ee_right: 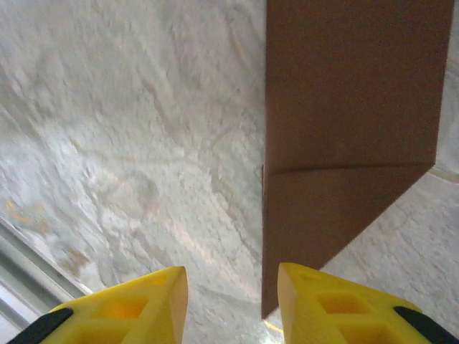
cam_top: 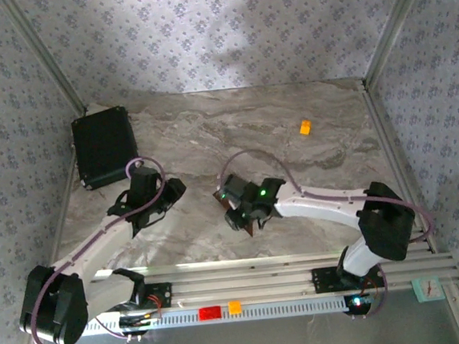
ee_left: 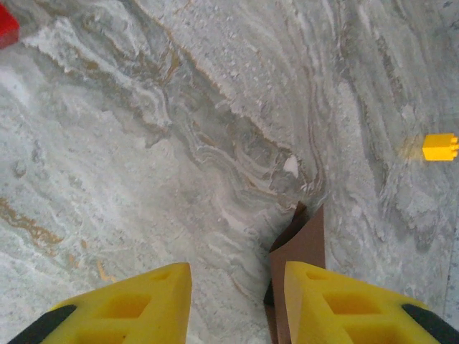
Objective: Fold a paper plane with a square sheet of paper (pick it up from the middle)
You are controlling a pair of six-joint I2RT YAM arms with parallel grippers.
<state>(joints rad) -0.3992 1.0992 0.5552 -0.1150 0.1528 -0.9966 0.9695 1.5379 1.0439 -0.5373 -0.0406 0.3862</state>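
The square sheet of paper (ee_right: 344, 129) is dark brown and folded into a long shape with a crease and a slanted end. In the right wrist view it lies on the marble table (ee_right: 129, 143), its straight edge running down beside the right finger. My right gripper (ee_right: 231, 279) is open with table and the paper's tip showing between its fingers. In the left wrist view a narrow folded strip of the paper (ee_left: 301, 244) runs along the inner face of the right finger; my left gripper (ee_left: 237, 276) is open, not clamped on it. From above, both grippers (cam_top: 158, 202) (cam_top: 245, 215) hover mid-table.
A black case (cam_top: 104, 147) lies at the back left. A small orange block (cam_top: 305, 127) sits at the back right, also seen as a yellow block (ee_left: 439, 147). A red block (cam_top: 209, 311) and an orange one (cam_top: 234, 307) rest on the front rail. Patterned walls enclose the table.
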